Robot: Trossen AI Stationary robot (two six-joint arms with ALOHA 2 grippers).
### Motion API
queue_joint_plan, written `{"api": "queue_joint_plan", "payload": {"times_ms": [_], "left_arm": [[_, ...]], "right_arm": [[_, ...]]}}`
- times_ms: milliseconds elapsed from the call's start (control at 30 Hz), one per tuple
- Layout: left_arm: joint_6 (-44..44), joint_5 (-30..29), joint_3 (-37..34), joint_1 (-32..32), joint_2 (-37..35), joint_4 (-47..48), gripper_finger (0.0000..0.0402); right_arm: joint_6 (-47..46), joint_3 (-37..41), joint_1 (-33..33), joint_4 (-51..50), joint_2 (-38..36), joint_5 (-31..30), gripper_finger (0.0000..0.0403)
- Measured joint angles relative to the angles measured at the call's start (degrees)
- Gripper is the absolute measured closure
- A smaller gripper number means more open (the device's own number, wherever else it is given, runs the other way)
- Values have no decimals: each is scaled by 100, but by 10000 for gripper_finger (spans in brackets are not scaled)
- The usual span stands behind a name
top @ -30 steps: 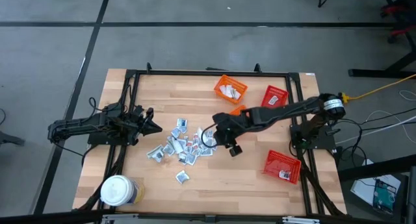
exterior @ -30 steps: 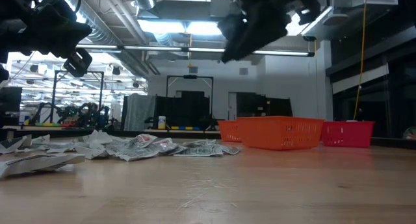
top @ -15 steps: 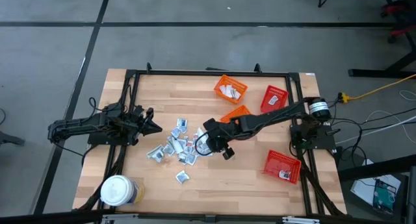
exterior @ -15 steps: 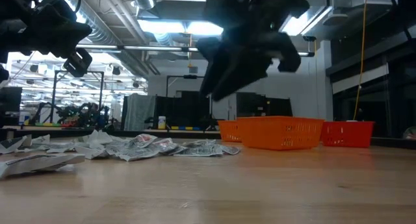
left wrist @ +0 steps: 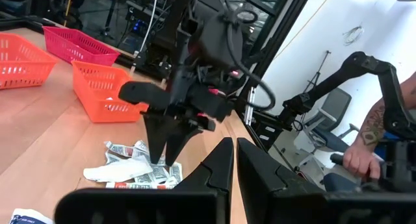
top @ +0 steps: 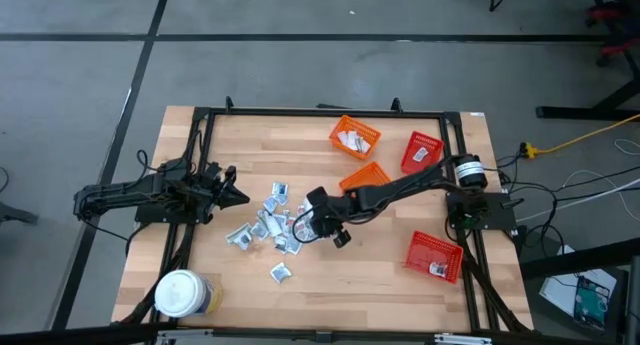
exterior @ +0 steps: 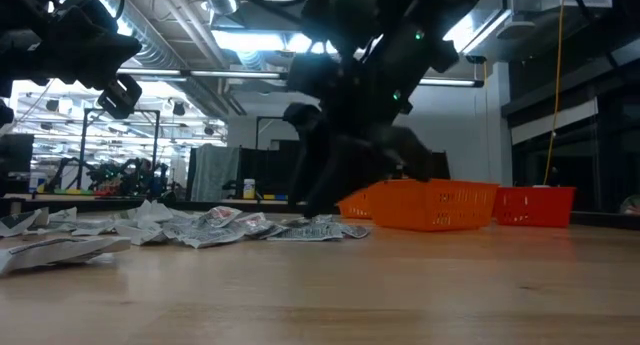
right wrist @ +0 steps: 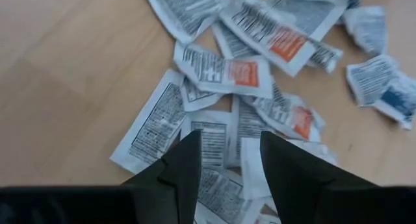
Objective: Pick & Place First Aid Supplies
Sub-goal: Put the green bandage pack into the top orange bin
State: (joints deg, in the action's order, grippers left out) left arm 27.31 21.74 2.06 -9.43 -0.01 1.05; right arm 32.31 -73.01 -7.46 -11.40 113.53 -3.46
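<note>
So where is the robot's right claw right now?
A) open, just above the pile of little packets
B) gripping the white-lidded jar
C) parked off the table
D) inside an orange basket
A: the right gripper hangs open over the packets in the middle of the table, with nothing between its fingers.

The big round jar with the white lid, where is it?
In the high view the jar stands at the table's near left corner, apart from the pile of sachets in the middle.
</note>
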Motion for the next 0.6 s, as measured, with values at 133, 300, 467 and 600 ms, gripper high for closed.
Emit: {"api": "queue_joint_plan", "payload": {"times_ms": [133, 300, 467, 600], "left_arm": [[0, 2, -1, 0, 0, -1, 386], [0, 0, 1, 2, 0, -1, 386], [0, 1, 1, 1, 0, -1, 386], [0, 0, 1, 2, 0, 1, 386]], "right_arm": [[-2, 0, 11, 24, 110, -42, 246], [-21, 0, 24, 163, 129, -946, 246], [-76, 0, 141, 151, 129, -1055, 246], [-84, 0, 239, 204, 129, -1040, 246]]}}
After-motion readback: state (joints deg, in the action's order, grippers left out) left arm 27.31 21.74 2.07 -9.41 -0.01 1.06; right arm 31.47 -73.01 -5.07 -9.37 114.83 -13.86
